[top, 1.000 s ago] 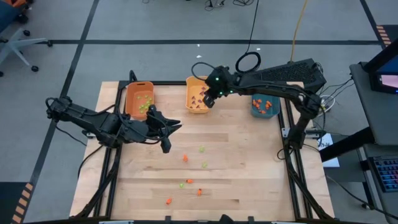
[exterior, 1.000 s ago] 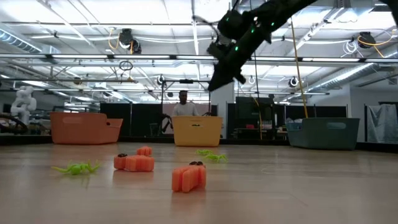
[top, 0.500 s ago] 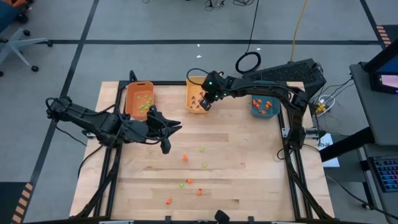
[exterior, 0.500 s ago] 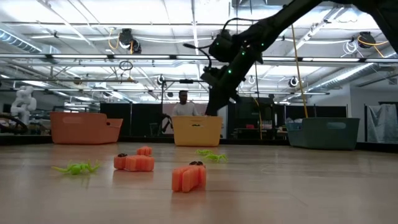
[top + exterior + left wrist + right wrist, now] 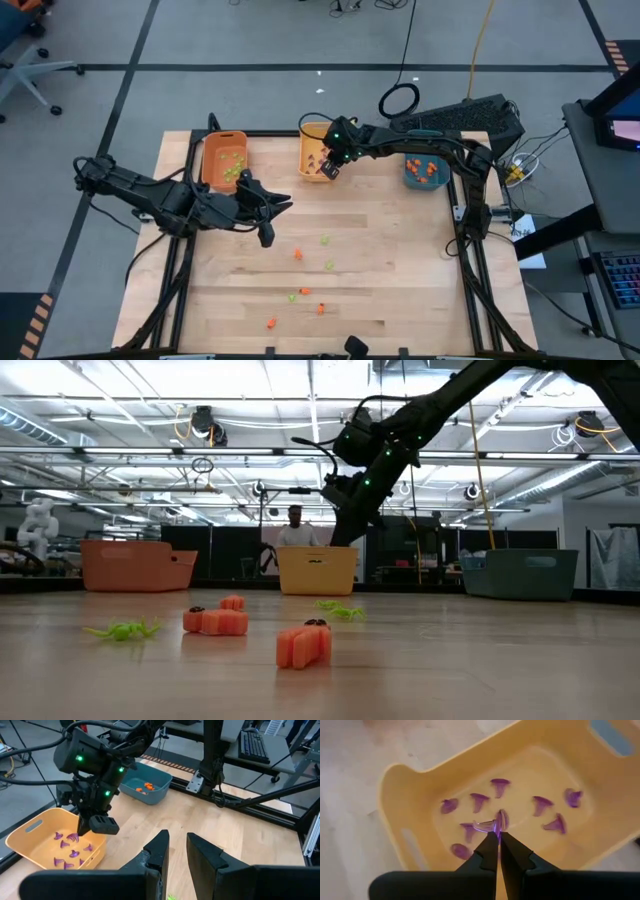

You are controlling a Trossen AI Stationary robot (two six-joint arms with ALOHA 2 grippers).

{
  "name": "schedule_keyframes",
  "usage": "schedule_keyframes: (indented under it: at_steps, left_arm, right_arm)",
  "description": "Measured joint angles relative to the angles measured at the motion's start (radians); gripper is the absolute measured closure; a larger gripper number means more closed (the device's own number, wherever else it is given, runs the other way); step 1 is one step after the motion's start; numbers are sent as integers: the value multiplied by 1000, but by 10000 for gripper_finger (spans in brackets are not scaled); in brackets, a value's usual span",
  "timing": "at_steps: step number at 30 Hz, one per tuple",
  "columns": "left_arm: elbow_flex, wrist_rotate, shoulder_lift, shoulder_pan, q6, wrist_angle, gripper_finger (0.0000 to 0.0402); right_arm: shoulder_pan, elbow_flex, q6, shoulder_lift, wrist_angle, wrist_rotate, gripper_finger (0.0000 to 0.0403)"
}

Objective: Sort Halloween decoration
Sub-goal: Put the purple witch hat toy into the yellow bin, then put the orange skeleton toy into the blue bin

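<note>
A: Small, translucent purple trinket (image 5: pixel 492 824), flared like a little hat?
B: Yes. Long axis hard to tell; brim edge turned toward the fingertips.
A: Where?
B: Pinched at the tips of the right gripper (image 5: pixel 498 836), jaws pressed together on it, above the yellow bin (image 5: pixel 400 800). Left gripper (image 5: pixel 176 851) slightly parted, over the table (image 5: pixel 400 260).

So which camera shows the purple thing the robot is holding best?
The right wrist view: the purple trinket sits pinched at the right end effector, just above the yellow bin. The left wrist view shows it small; the high and low views don't show it clearly.
</note>
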Motion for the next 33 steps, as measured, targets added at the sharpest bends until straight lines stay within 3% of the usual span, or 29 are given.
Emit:
schedule_keyframes:
  at_steps: [7, 14, 20, 28, 33]
  left_arm:
    - [0, 0, 0, 0, -19, 0, 336]
    - [0, 0, 0, 0, -27, -1, 336]
    - [0, 0, 0, 0, -28, -3, 336]
    - [0, 6, 0, 0, -96, -73, 336]
    - [0, 43, 0, 0, -269, -103, 336]
  right_arm:
    - [3, 0, -5, -6, 0, 32, 377]
    - [3, 0, -3, -55, -20, 29, 299]
    - [8, 0, -3, -186, -126, 25, 243]
    - [79, 0, 131, -400, -334, -28, 228]
    - [164, 0, 139, -504, -483, -26, 230]
